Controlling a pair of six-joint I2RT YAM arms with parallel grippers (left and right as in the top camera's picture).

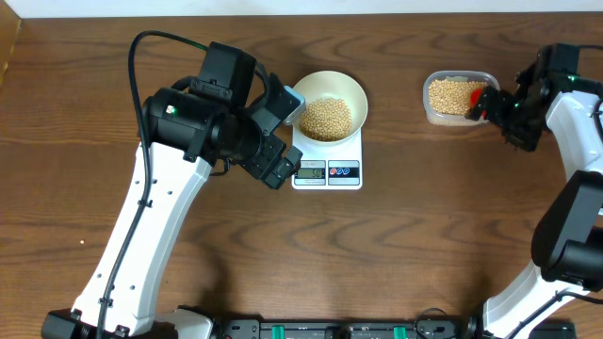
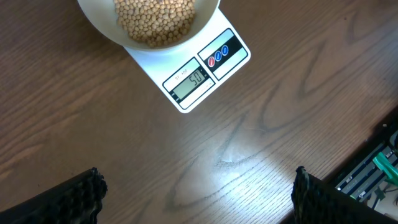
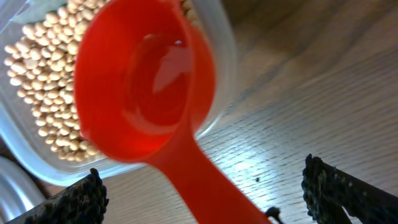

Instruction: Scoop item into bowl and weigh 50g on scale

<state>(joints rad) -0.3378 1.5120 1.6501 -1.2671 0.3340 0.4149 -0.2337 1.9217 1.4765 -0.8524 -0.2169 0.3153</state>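
The beans lie heaped in the bowl, which sits on the scale. Its display appears to read fifty, so we judge the weighing as good as done.

The left pincer hangs released above bare desk, just beside the scale, with nothing between its fingers. The right pincer is spread wide too. The empty red scoop lies across the rim of the clear tub, its handle running down between the fingers, and we see neither finger touching it.

Our worry is a stray touch. The left arm is close enough that a careless swing could nudge the scale or bowl and upset the reading. On the right, a finger could catch the handle, tip the scoop off the rim and scatter beans.

The desk is dark brown wood grain, smooth, with a patch of glare, so loose beans would roll. Of the room we see only black hardware along the near edge.
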